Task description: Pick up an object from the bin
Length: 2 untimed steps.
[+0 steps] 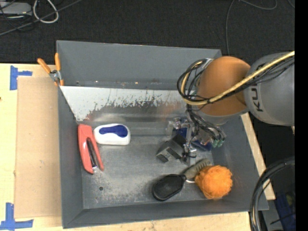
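The grey bin (144,66) had open floor mid-way, with a red flat tool (89,150) and a white-and-blue oval thing (111,134) by its left wall, the pincer (177,152) low right of centre, its spread impossible to tell and nothing visibly held, a black oval thing (167,187) just frontward, and an orange fuzzy ball (214,181) near the front-right corner.

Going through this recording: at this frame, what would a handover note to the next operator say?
End effector: low in the grey bin, right of middle, above bare floor.
Nearest things: bristly brush and black oval object just in front of it, orange fuzzy ball at front right.
Further off: red stapler by the left wall, white-and-blue object beside it.
Done: nothing lifted.
Left: choose one thing, grasp it, raise it out.
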### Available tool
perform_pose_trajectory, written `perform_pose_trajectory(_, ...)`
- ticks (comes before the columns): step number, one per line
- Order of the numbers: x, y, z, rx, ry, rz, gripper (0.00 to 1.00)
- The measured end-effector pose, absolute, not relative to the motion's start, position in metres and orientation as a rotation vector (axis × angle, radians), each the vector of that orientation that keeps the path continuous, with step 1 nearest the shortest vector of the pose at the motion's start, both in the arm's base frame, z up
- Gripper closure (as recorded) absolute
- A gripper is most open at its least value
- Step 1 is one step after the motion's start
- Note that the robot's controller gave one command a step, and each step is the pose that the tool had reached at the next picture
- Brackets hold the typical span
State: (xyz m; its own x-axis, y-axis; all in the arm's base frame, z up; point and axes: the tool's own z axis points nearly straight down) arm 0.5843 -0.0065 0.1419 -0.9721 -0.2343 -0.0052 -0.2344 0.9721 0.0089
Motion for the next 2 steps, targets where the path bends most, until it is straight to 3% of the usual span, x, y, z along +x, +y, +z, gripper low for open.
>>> perform_pose_trajectory(1, 0.606, 0.027, 0.318, -0.073, 3.136, 0.016, 1.0)
perform_pose_trajectory(2, 0.611, 0.034, 0.345, -0.01, 3.135, 0.017, 1.0)
